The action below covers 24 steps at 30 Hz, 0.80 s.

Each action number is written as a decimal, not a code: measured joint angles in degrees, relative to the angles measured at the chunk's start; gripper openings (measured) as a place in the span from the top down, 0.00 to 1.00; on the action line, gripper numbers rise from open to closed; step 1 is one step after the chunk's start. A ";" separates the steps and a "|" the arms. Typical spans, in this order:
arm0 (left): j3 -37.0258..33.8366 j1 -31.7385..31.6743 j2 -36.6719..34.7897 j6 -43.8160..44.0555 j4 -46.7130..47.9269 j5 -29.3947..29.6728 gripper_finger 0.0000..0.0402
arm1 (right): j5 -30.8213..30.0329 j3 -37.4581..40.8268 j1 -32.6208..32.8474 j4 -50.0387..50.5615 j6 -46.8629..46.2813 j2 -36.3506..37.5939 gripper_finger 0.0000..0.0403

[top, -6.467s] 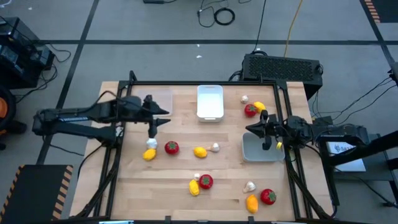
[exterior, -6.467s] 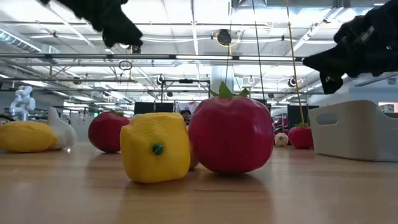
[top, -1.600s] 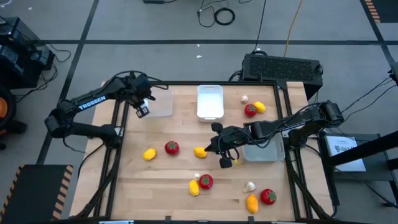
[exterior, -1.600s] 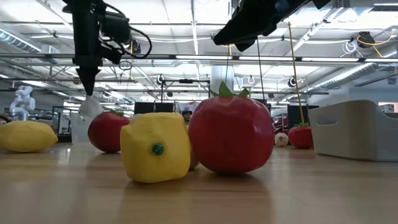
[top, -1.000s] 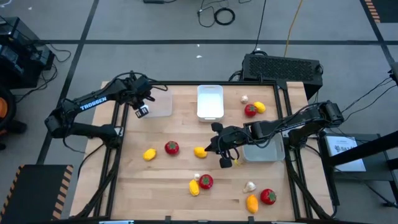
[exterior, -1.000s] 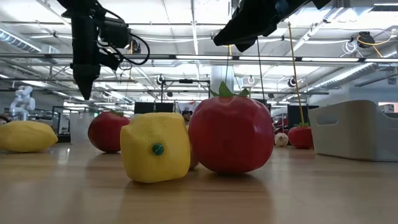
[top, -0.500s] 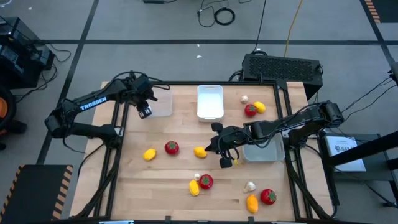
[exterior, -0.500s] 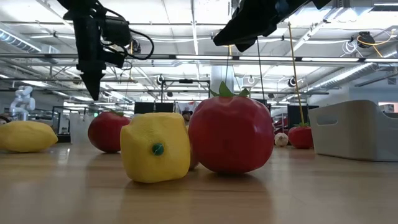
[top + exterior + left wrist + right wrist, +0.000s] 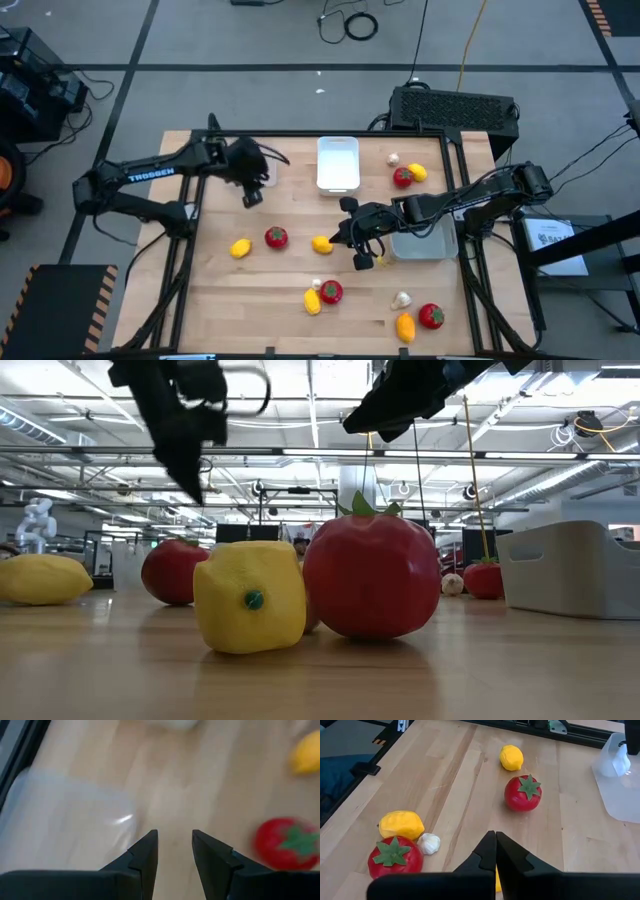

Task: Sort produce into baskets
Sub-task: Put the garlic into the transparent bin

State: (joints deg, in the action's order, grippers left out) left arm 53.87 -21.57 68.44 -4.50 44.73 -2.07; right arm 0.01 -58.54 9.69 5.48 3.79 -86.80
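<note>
Our left gripper (image 9: 249, 197) is hanging partly open with nothing in it, just above the wood beside the clear basket (image 9: 60, 815). We are guessing that it is getting ready to fetch a new piece. One garlic (image 9: 612, 762) is sitting in that clear basket. Near the open fingers, a red tomato (image 9: 276, 237) is lying on the table (image 9: 300, 205), and a yellow fruit (image 9: 240, 248) is lying near it.

To do this step well, we are wanting to pick one piece only. We should be coming straight down over its middle with the fingers wide, one on each side, and then squeezing gently. These round toys are likely to be rolling off if we bump them. We are also needing to choose the basket that fits the kind of piece.

Our right gripper (image 9: 495, 837) is hovering over the middle of the table with its fingers pressed together, and we are seeing nothing between them. A second yellow fruit (image 9: 321, 243) is lying right by it. The grey basket (image 9: 410, 245) is sitting under that arm, and the white basket (image 9: 338, 178) is sitting by the far edge. We should be holding the two arms well apart so they are not bumping.

More pieces are lying near the front edge and the far right corner. Behind the table, a big black box (image 9: 455, 105) is standing.
</note>
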 joint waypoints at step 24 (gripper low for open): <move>0.79 25.45 32.90 0.61 -58.27 1.25 0.68 | 0.02 0.00 0.02 18.90 -14.81 0.02 1.00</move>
State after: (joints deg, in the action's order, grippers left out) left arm 54.65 3.88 101.34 -3.89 -13.53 -0.82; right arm 0.03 -58.54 9.71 24.38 -11.01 -86.78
